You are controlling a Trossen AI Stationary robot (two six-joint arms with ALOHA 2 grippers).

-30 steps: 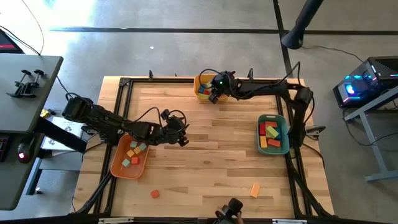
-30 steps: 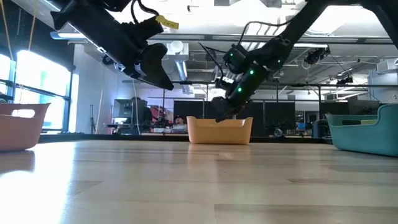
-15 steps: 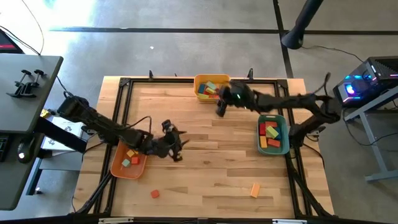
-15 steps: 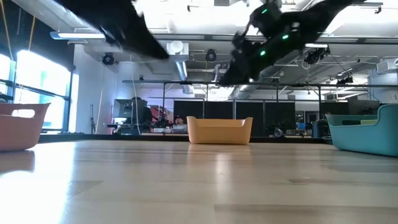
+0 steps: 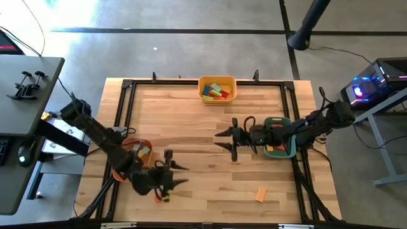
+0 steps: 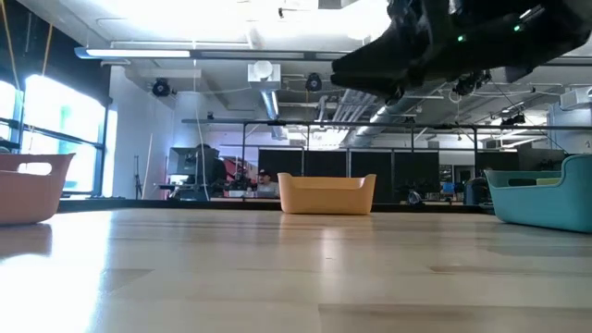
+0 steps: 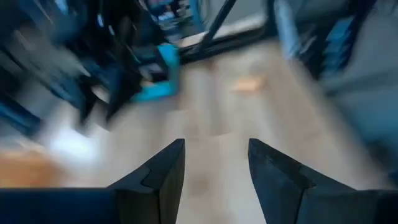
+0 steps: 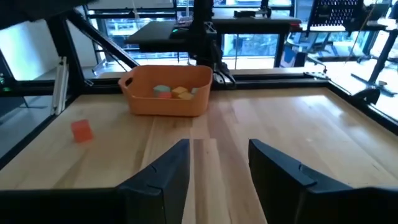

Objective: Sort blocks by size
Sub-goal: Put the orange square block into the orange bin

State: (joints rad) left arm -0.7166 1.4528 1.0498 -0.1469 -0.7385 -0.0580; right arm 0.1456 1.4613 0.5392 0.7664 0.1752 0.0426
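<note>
Two loose blocks lie on the table near its front edge: a red block (image 5: 160, 198) (image 8: 81, 130) and an orange block (image 5: 260, 194) (image 7: 249, 84). More blocks lie in the yellow tray (image 5: 217, 88), the orange tray (image 5: 141, 147) (image 8: 168, 93) and the teal tray (image 5: 280, 150). My left gripper (image 5: 182, 175) (image 7: 216, 168) hovers open at the front left, just beside and above the red block, pointing toward the table's right. My right gripper (image 5: 218, 139) (image 8: 217, 168) hovers open over the table's middle, left of the teal tray, pointing toward the table's left. Neither has anything between its fingers.
A black frame (image 5: 127, 86) runs around the wooden table top. The yellow tray (image 6: 326, 194) stands at the far edge's middle, the orange tray (image 6: 32, 185) at the left, the teal tray (image 6: 546, 194) at the right. Bare wood lies between the trays.
My left gripper has swung from beside the orange tray toward the table's near edge, ending by the red block. My right gripper has left the yellow tray and swung toward the near edge, to the table's middle beside the teal tray, tipping up toward level.
</note>
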